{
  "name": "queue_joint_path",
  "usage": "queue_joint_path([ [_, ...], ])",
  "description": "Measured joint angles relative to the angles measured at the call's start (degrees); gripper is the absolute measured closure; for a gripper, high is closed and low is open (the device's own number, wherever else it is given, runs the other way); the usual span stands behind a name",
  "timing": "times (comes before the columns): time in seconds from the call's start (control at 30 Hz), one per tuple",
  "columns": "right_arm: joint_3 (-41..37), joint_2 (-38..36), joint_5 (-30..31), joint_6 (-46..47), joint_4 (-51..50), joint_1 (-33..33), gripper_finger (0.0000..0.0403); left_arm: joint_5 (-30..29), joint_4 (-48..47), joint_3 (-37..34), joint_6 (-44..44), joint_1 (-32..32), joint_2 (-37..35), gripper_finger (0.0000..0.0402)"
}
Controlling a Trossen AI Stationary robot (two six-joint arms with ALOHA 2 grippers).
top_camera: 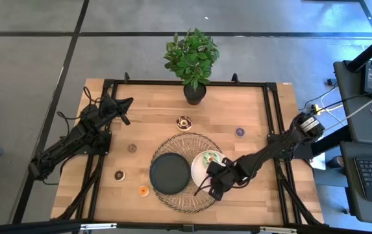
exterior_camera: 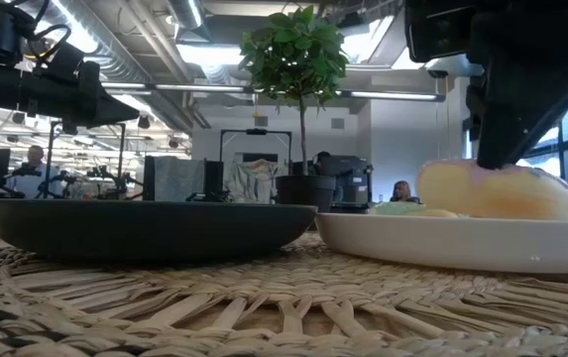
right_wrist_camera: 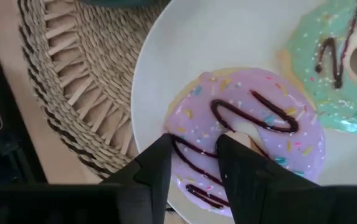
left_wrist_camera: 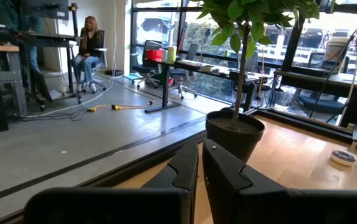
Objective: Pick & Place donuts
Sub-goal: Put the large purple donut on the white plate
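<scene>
On the white plate (right_wrist_camera: 228, 37) lie a purple-iced donut (right_wrist_camera: 259, 124) with dark drizzle and a green-iced donut (right_wrist_camera: 334, 62). My right gripper (right_wrist_camera: 194, 143) stands over the plate (top_camera: 202, 170) and is part open at the purple donut (exterior_camera: 497, 190). Loose on the wood lie a chocolate donut (top_camera: 184, 121), a purple one (top_camera: 239, 131), a brown one (top_camera: 132, 148), a dark one (top_camera: 119, 175) and an orange one (top_camera: 143, 190). My left gripper (top_camera: 128, 102) waits shut near the table's far left, touching nothing. My right gripper straddles the purple donut's ring (right_wrist_camera: 197, 124) on the side nearest the plate's rim. One finger (right_wrist_camera: 237, 155) is at the hole and the other finger (right_wrist_camera: 156, 165) is at the outer edge. The fingers come from above, pointing down. The donut rests flat on the white plate.
A black plate (top_camera: 171, 173) sits beside the white one, both on a round woven mat (top_camera: 184, 198). A potted plant (top_camera: 192, 62) stands at the far edge. Dark frame rails run along the table's sides. People sit in the room beyond.
</scene>
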Motion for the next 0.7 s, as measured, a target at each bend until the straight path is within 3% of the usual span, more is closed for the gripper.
queue_joint_path([
  [0.17, 0.0, 0.0, -2.7, -0.1, 0.0, -0.4, 0.0272, 0.0, 0.0, 0.0, 0.0, 0.0, 0.0, 0.0382],
  [0.7, 0.0, 1.5, -2.2, -0.6, 0.8, -0.4, 0.0271, 0.0, 0.0, 0.0, 0.0, 0.0, 0.0, 0.0382],
])
